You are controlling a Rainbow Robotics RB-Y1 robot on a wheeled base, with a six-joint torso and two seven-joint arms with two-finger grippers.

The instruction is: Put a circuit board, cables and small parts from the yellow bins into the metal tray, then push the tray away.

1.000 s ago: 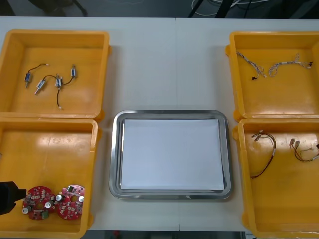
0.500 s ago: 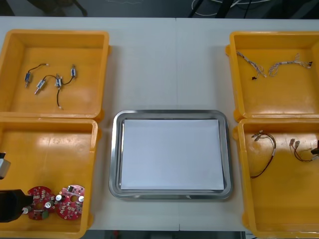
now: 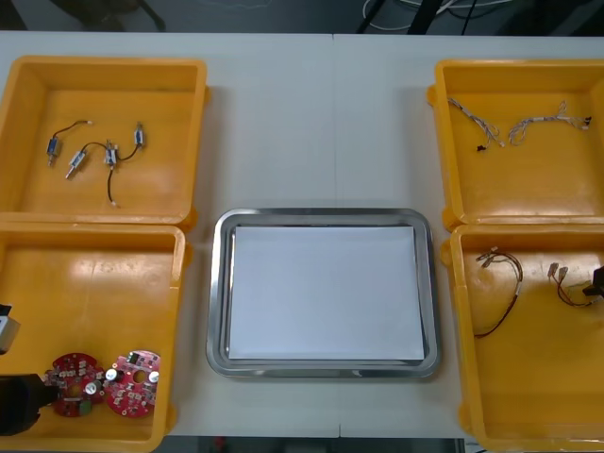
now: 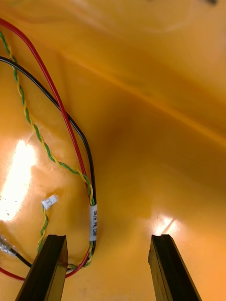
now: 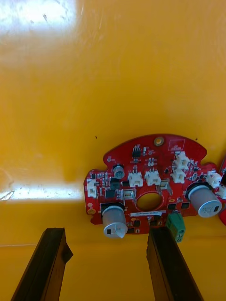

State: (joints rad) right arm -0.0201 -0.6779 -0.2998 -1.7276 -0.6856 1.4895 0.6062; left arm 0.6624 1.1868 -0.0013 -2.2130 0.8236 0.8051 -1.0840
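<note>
Black fingers (image 5: 47, 263) of the left gripper (image 5: 106, 233) could be skidding the flat red circuit board (image 5: 149, 188) into its neighbour (image 3: 132, 381) when closing. They are standing wide apart, empty, just short of it in the near yellow bin (image 3: 104, 283). Right gripper (image 4: 107, 237) is hanging equally spread, cables (image 4: 92, 221) beside one finger.

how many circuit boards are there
2 circuit boards, side by side in the near-left yellow bin: one before the open left gripper, the other toward the tray.
</note>
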